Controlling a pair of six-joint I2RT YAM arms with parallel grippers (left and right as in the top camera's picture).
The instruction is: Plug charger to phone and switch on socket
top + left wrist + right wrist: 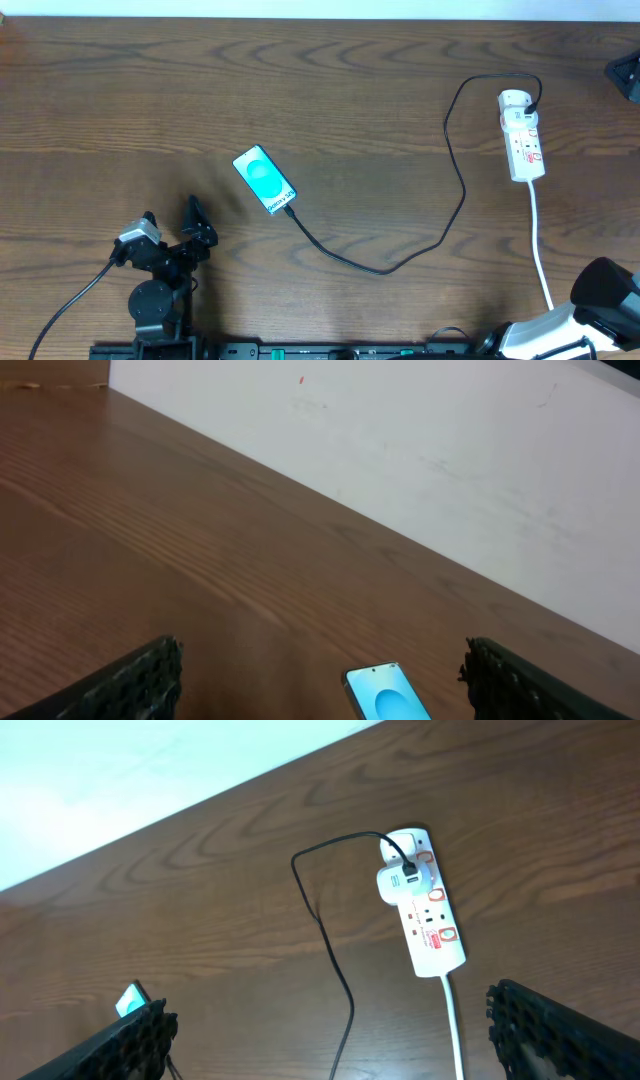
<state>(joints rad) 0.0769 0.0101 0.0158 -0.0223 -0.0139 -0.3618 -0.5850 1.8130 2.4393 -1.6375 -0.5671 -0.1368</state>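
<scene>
The phone [264, 180] lies flat at mid-table with its teal screen up, and its top end shows in the left wrist view [388, 695]. The charger [455, 215] loops from the socket's far end down to the phone's lower edge, where its tip [291, 211] looks joined to the phone. The white socket [522, 135] lies at the right, with a white adapter plugged in at its far end [400, 880]. My left gripper [172, 218] stands open, below and left of the phone. My right gripper [340, 1040] is open above the table, short of the socket [425, 905].
The socket's white lead [540, 250] runs toward the front edge near my right arm [600, 295]. Part of my right gripper shows at the right edge. A white wall [450, 450] rises behind the table's far edge.
</scene>
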